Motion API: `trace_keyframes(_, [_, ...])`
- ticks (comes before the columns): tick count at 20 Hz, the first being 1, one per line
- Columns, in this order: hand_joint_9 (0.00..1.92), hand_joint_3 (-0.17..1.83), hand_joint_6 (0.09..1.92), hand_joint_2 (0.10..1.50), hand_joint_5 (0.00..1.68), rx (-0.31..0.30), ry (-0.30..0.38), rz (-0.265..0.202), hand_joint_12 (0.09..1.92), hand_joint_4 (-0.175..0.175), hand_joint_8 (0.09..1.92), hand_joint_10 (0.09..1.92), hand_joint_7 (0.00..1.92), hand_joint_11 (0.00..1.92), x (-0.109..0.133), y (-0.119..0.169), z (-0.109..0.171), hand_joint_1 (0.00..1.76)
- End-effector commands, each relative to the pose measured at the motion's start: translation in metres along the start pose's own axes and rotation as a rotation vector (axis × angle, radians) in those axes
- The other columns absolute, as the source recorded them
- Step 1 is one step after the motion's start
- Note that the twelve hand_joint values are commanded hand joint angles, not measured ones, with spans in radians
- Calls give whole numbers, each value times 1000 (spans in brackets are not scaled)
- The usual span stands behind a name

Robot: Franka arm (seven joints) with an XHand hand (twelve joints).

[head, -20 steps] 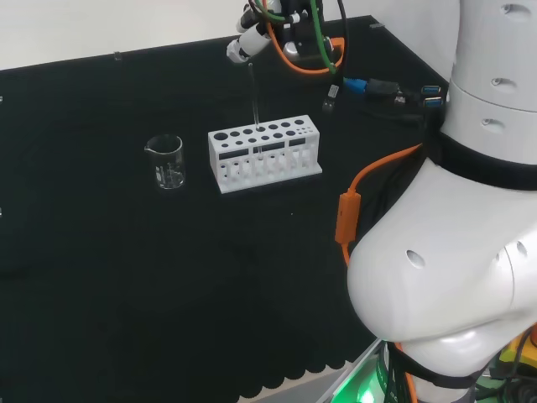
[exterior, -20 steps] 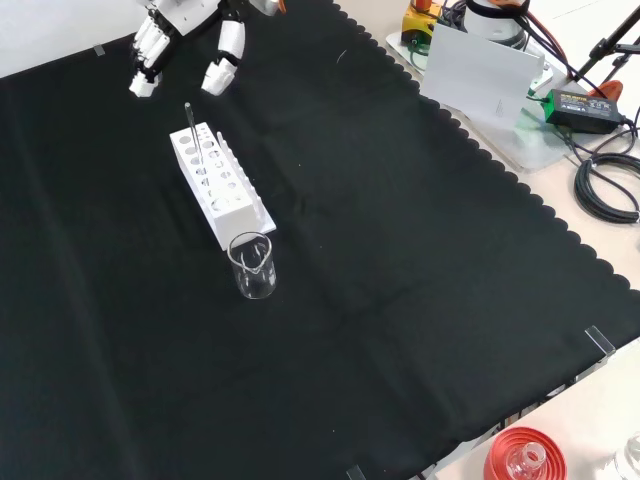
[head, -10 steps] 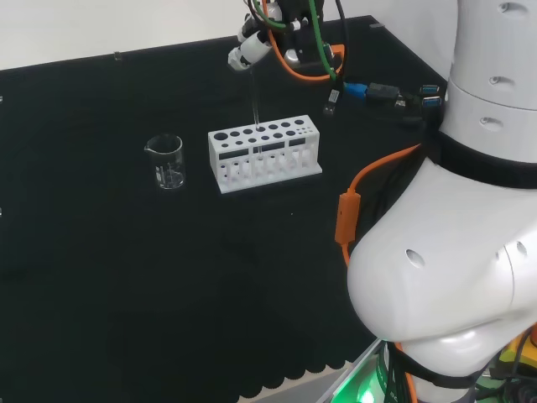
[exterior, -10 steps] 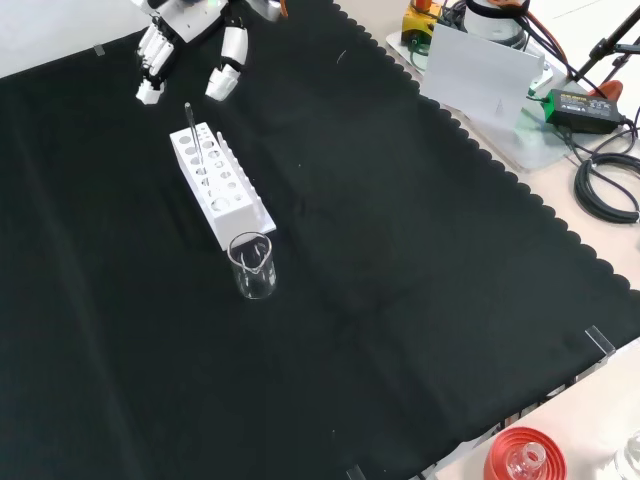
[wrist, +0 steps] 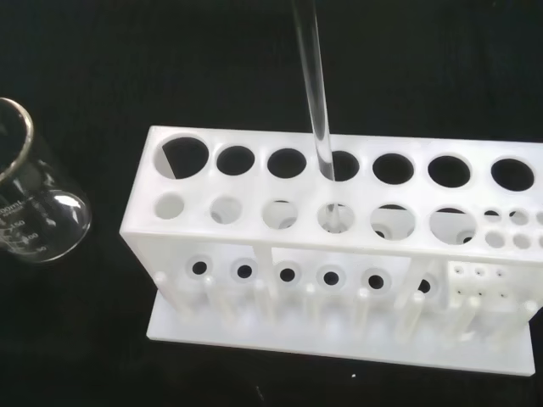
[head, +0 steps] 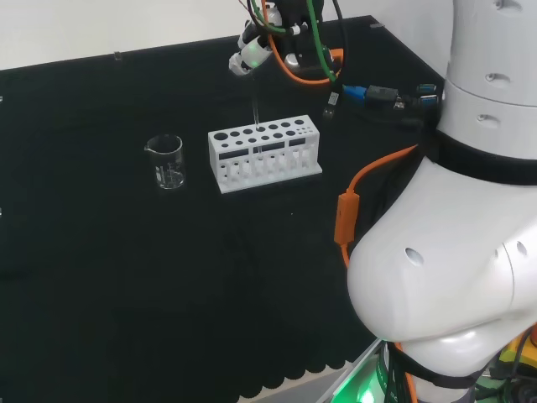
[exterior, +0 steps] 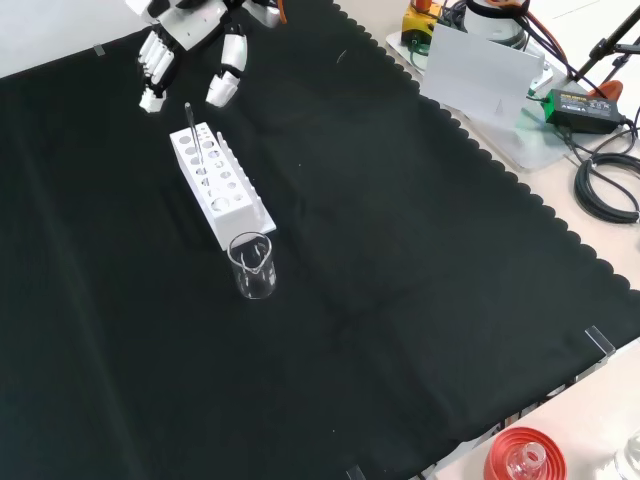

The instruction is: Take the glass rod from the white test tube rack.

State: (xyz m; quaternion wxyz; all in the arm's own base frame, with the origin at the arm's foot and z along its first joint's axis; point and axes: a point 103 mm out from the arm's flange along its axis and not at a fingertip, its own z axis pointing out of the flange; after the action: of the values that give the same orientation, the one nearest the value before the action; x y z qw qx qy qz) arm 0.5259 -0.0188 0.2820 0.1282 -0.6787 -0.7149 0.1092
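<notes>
Clear glass rod (wrist: 316, 93), faint against the black cloth (exterior: 400, 280), standing upright in a hole of the white plastic test tube rack (exterior: 216, 186) toward the cloth's far edge in the front view. Black and white hand (exterior: 190, 50) above the rod's top, fingers partly curled, released, grasping nothing. Clear glass beaker (exterior: 252, 266) just beside the rack's near end.

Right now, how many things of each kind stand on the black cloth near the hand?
White plastic test tube rack: 1
Clear glass rod, upright in the rack: 1
Clear glass beaker: 1
Total: 3
</notes>
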Motion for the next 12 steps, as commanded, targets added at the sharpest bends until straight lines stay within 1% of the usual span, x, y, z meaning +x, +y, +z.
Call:
trace_keyframes(1, [404,400,115,928,442,8,-11,-10,1423,-74,860,913,268,333,-3,9,9,461])
trace_keyframes(6, [441,393,188,931,487,24,-33,-10,1412,-71,842,890,317,345,-1,11,13,474])
trace_keyframes(8, [450,384,347,932,471,30,-52,-14,1409,-77,833,881,331,347,-3,13,18,491])
trace_keyframes(11, [459,382,673,914,506,32,-38,-17,1412,-101,831,877,351,347,-10,15,23,576])
trace_keyframes(12, [463,383,737,910,525,32,-39,-17,1413,-108,832,877,357,347,-11,16,24,599])
